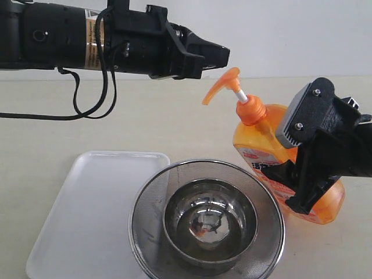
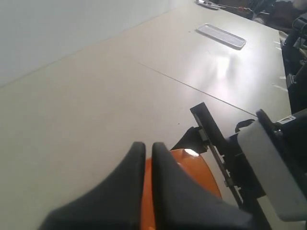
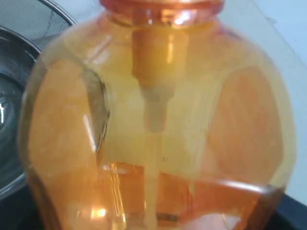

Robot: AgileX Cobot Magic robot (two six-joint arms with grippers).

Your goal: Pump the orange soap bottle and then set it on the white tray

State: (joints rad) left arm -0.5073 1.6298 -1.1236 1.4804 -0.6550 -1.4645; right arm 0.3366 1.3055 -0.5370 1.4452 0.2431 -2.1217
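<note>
The orange soap bottle (image 1: 256,138) stands tilted at the right of the table, its orange pump head (image 1: 224,86) raised on a white stem. My right gripper (image 1: 299,165) is shut on the bottle's body from the right side. The bottle (image 3: 158,120) fills the right wrist view and hides the fingers there. Just above the pump head hovers my left gripper (image 1: 220,57), jaws shut and holding nothing. In the left wrist view its fingertips (image 2: 136,149) sit right over the bottle's orange body. The white tray (image 1: 87,197) lies at the lower left with nothing on it.
A round steel mesh strainer (image 1: 145,200) holding a steel bowl (image 1: 209,224) sits between the tray and the bottle, overlapping the tray's right edge. A black cable (image 1: 87,99) hangs from the left arm. The right gripper's body (image 2: 268,158) shows close beside the bottle's body.
</note>
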